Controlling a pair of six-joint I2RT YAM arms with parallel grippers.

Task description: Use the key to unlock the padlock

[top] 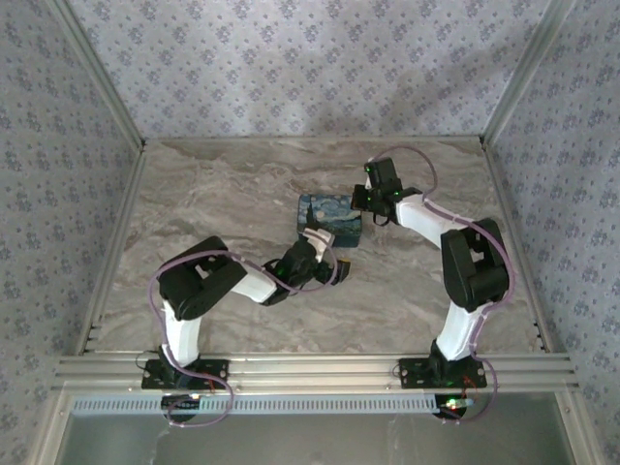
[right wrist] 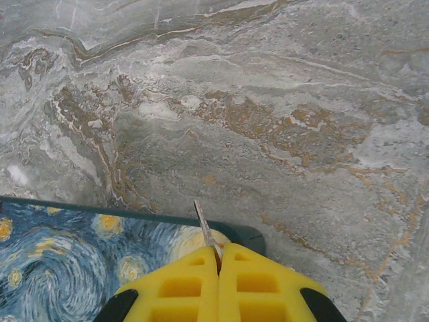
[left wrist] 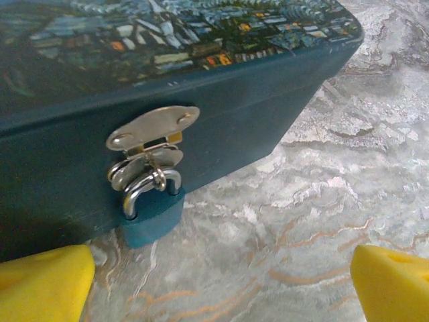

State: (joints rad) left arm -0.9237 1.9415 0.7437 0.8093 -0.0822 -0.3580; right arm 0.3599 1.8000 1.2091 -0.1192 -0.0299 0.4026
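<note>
A small padlock (left wrist: 151, 211), teal-bodied with a silvery shackle, hangs from the silvery hasp (left wrist: 151, 131) on the front wall of the swirl-painted tin (top: 329, 218); its body rests on the table. My left gripper (left wrist: 221, 288) faces it, open, the yellow fingertips (left wrist: 43, 282) wide apart with bare table between them, the padlock just beyond the left one. Above the tin's far right corner (right wrist: 255, 236), my right gripper (right wrist: 219, 258) is shut on the key (right wrist: 204, 225). The thin metal blade sticks out past the pads.
The tin (left wrist: 201, 87) stands mid-table on the marbled top (top: 232, 184). Left gripper (top: 325, 263) is at its near side, right gripper (top: 373, 199) at its far right. Patterned walls and metal rails (top: 504, 107) close the table in.
</note>
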